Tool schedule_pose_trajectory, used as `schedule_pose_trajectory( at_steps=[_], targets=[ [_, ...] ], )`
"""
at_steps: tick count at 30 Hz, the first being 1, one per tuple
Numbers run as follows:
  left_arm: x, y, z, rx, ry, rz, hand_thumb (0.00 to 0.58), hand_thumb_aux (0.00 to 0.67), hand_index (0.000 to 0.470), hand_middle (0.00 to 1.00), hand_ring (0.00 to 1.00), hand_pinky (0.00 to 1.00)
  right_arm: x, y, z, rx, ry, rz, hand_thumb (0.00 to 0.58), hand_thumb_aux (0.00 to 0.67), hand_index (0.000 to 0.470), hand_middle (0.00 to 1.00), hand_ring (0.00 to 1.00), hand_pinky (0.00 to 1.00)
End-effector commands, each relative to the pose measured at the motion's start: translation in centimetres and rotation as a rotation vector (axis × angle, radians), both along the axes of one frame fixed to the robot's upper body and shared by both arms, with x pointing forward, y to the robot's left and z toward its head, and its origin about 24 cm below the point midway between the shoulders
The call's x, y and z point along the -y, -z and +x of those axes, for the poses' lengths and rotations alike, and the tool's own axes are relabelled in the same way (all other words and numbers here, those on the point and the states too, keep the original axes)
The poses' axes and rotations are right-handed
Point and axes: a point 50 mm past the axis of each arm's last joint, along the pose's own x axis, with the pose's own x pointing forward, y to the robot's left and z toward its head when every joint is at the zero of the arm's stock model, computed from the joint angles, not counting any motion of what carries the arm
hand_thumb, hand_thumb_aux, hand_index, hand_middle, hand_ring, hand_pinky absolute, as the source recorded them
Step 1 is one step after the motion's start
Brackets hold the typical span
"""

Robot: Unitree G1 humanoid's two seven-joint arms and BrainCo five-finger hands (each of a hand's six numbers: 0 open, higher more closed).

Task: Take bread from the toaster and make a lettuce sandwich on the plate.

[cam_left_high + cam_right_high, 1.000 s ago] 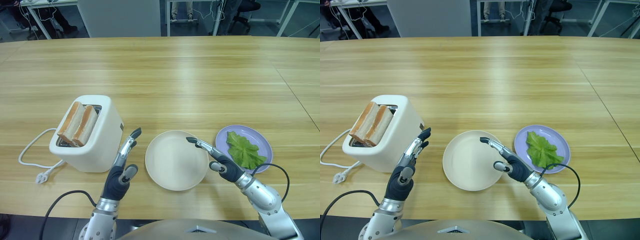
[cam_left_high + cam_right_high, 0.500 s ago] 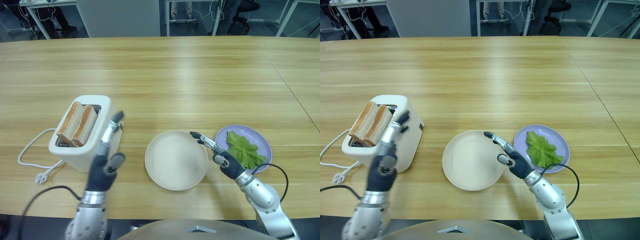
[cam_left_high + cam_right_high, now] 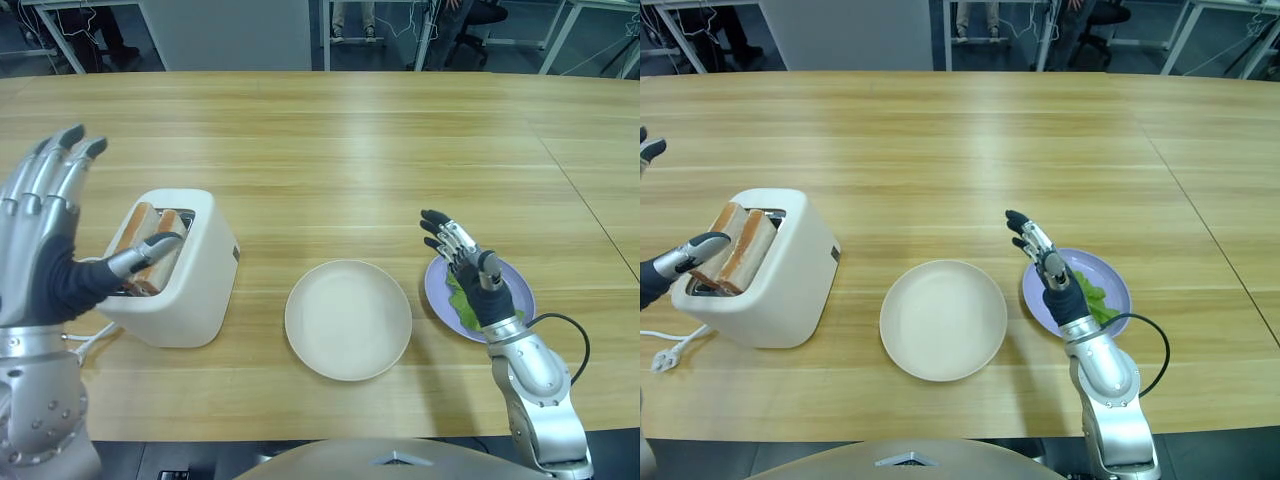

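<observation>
A cream toaster (image 3: 185, 290) stands at the left of the table with two bread slices (image 3: 150, 240) sticking up from its slots. My left hand (image 3: 45, 250) is raised open just left of the toaster, its thumb reaching over the bread. The empty cream plate (image 3: 348, 319) lies in the middle. To its right a purple plate (image 3: 1110, 283) holds a lettuce leaf (image 3: 1096, 301). My right hand (image 3: 465, 265) stands open and upright over the purple plate's near left side, partly hiding the lettuce.
The toaster's white cord and plug (image 3: 662, 358) trail off to the left near the table's front edge. The wide wooden table (image 3: 330, 150) stretches bare behind the objects. Desks and chairs stand in the room beyond.
My left hand has risen from beside the cream plate to the toaster's left side above the bread. My right hand has swung from the cream plate's edge over to the purple plate.
</observation>
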Motion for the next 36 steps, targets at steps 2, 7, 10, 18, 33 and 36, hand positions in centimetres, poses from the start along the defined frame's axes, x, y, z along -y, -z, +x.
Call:
schedule_pose_trajectory(
  at_steps=[2, 7, 10, 18, 33, 36],
  targets=[
    [-3.5, 3.0, 1.0, -0.163, -0.176, 0.054, 0.0, 0.0, 0.0, 0.0, 0.0, 0.0, 0.4, -1.2, 0.0, 0.001, 0.013, 0.071, 0.0, 0.0, 0.0, 0.0, 0.0, 0.0],
    [-5.3, 4.9, 2.2, -0.235, -0.229, 0.061, 0.0, 0.0, 0.0, 0.0, 0.0, 0.0, 0.4, -0.9, 0.0, -0.017, 0.012, 0.076, 0.0, 0.0, 0.0, 0.0, 0.0, 0.0],
    [-6.0, 5.9, 2.6, -0.269, -0.245, 0.063, 0.0, 0.0, 0.0, 0.0, 0.0, 0.0, 0.2, -0.8, -0.2, -0.025, 0.006, 0.077, 0.0, 0.0, 0.0, 0.0, 0.0, 0.0],
    [-5.7, 7.1, 3.4, -0.307, -0.223, 0.063, 0.0, 0.0, 0.0, 0.0, 0.0, 0.0, 0.0, -0.9, -0.4, -0.028, -0.01, 0.081, 0.0, 0.0, 0.0, 0.0, 0.0, 0.0],
    [-5.8, 8.9, 4.3, -0.374, -0.209, 0.025, 0.552, 0.523, 0.359, 0.0, 0.0, 0.0, 0.0, -0.9, -0.6, -0.038, -0.021, 0.077, 0.0, 0.0, 0.0, 0.0, 0.0, 0.0],
    [-5.7, 9.4, 4.5, -0.377, -0.194, -0.053, 0.58, 0.67, 0.46, 0.0, 0.0, 0.0, -0.1, -0.9, -0.7, -0.039, -0.022, 0.076, 0.0, 0.0, 0.0, 0.0, 0.0, 0.0]
  ],
)
